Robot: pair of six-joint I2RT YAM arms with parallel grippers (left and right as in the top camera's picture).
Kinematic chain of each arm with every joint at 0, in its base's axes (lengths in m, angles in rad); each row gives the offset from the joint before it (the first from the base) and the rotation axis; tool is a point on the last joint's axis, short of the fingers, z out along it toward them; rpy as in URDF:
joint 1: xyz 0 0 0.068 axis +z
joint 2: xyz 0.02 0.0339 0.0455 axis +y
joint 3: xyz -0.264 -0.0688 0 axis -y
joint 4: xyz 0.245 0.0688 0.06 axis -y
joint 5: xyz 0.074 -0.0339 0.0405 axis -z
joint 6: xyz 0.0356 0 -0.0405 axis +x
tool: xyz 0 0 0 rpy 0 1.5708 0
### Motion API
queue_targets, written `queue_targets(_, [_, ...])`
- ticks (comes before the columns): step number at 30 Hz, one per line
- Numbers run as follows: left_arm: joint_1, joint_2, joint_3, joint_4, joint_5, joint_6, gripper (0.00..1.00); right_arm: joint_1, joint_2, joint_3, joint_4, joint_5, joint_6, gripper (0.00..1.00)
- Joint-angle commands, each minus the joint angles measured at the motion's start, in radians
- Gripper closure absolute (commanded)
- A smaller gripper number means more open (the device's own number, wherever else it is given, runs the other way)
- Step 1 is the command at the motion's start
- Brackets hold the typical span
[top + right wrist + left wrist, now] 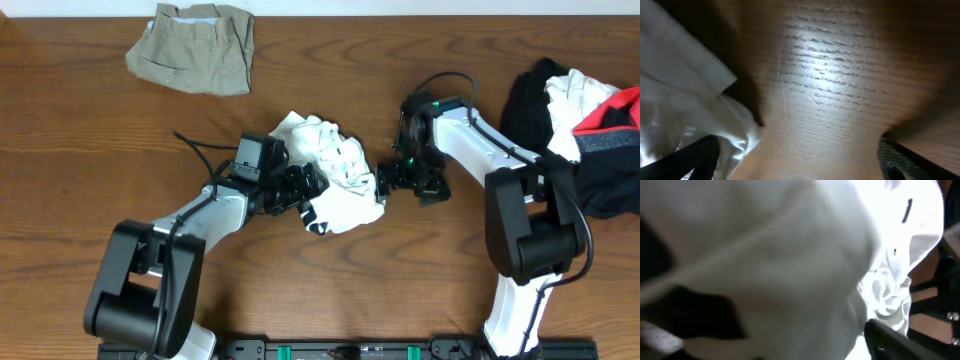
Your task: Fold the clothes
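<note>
White cloth fills my left wrist's view: the crumpled white top (790,255) lies mid-table, and my left claw (303,192) is buried in its edge. Whether that claw grips, I cannot tell. My right claw (797,159) stands wide, holding nothing, with bare brown wooden table (840,75) between its fingers and the top's hem beside one. A khaki piece (195,45) lies at the far edge, and a black, white and red heap (590,130) sits at my right.

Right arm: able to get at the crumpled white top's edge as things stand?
Probably yes. The right gripper sits open beside the white top at its edge, over bare table; in its wrist view cloth lies at one finger. Nothing looks in the way.
</note>
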Motion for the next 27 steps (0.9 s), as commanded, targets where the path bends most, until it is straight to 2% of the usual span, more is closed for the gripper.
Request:
queue_targets(1, [-0.01, 0.085, -0.068, -0.032, -0.047, -0.002, 0.36, 0.021, -0.007, -0.056, 0.044, 0.002, 0.002, 0.01])
queue_targets(7, [-0.01, 0.085, -0.068, -0.006, -0.047, -0.021, 0.9, 0.042, -0.007, -0.142, 0.158, -0.002, 0.094, 0.01])
queue_targets(8, [-0.01, 0.085, -0.068, -0.003, -0.048, -0.021, 0.94, 0.045, -0.007, -0.154, 0.174, -0.006, 0.108, 0.01])
queue_targets(17, [-0.009, 0.082, -0.053, 0.028, -0.047, -0.021, 0.94, 0.093, -0.007, -0.282, 0.348, -0.005, 0.275, 0.01])
queue_targets(22, [0.013, 0.053, 0.042, 0.034, -0.047, -0.021, 0.94, 0.121, -0.007, -0.357, 0.431, -0.005, 0.326, 0.01])
queue_targets(27, [0.056, 0.042, 0.186, 0.038, -0.071, -0.011, 0.94, 0.119, -0.007, -0.362, 0.433, -0.005, 0.335, 0.01])
